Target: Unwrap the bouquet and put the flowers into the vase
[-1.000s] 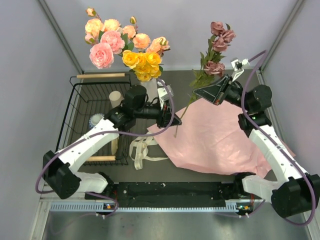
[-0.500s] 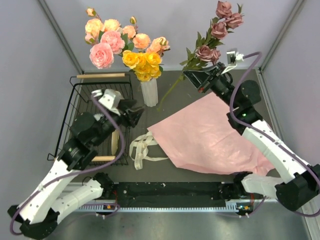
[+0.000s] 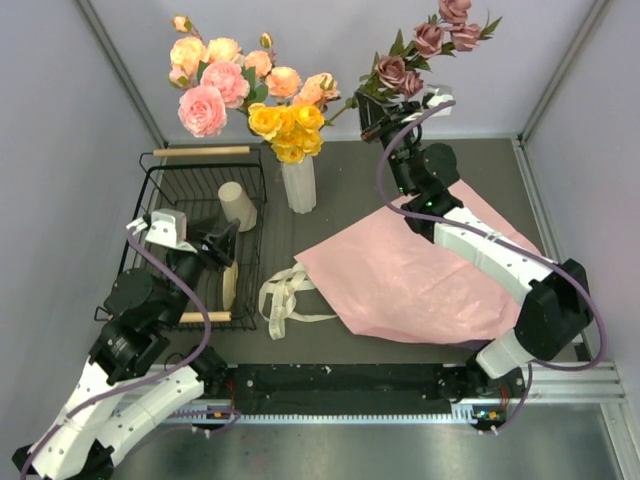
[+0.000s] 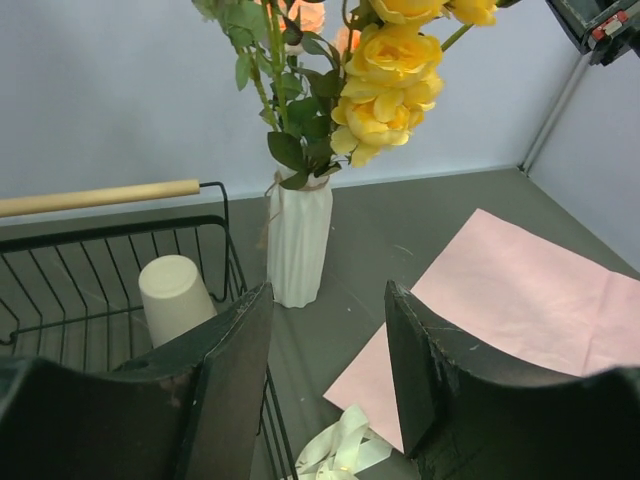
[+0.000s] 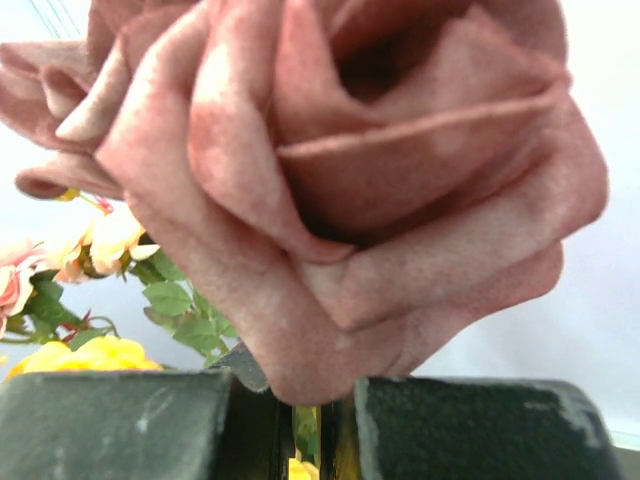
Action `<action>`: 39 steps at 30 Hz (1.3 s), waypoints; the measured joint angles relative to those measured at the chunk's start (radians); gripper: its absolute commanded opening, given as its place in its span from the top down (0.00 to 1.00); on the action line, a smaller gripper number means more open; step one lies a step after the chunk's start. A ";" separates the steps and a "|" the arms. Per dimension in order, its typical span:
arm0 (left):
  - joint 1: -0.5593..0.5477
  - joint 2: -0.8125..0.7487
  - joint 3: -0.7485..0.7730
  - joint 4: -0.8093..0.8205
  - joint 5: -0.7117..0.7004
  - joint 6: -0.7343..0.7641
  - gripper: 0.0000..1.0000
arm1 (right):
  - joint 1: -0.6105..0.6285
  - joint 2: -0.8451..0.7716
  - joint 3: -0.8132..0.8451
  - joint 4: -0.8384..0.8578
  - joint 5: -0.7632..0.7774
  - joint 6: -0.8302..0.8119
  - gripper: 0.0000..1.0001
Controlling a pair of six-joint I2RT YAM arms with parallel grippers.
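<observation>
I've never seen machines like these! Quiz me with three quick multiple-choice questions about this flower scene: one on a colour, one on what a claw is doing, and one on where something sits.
1. What colour are the roses in the right gripper?
A. yellow
B. dusky mauve
C. white

2. How is the left gripper?
A. shut on the roses
B. shut on nothing
C. open, holding nothing

3. Where is the beige cup?
A. in the black wire basket
B. in the left gripper
C. in the right gripper

Answers:
1. B, because dusky mauve petals fill the right wrist view just above the closed fingers.
2. C, because its two fingers stand well apart with nothing between them.
3. A, because the top view shows the cup inside the basket's wire walls, away from both grippers.
</observation>
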 measured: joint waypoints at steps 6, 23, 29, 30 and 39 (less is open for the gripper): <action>0.000 -0.005 -0.001 -0.017 -0.034 0.016 0.46 | 0.017 0.072 0.055 0.052 0.070 -0.028 1.00; 0.000 0.007 -0.032 -0.017 -0.033 0.019 0.47 | 0.024 0.118 0.093 0.090 0.096 0.000 1.00; 0.000 0.011 -0.034 -0.017 -0.030 0.019 0.46 | 0.029 0.127 0.085 0.097 0.097 0.018 1.00; 0.000 0.012 -0.034 -0.017 -0.030 0.019 0.46 | 0.030 0.129 0.085 0.097 0.096 0.020 1.00; 0.000 0.014 -0.034 -0.017 -0.026 0.019 0.47 | 0.031 0.142 0.051 0.090 0.087 0.015 1.00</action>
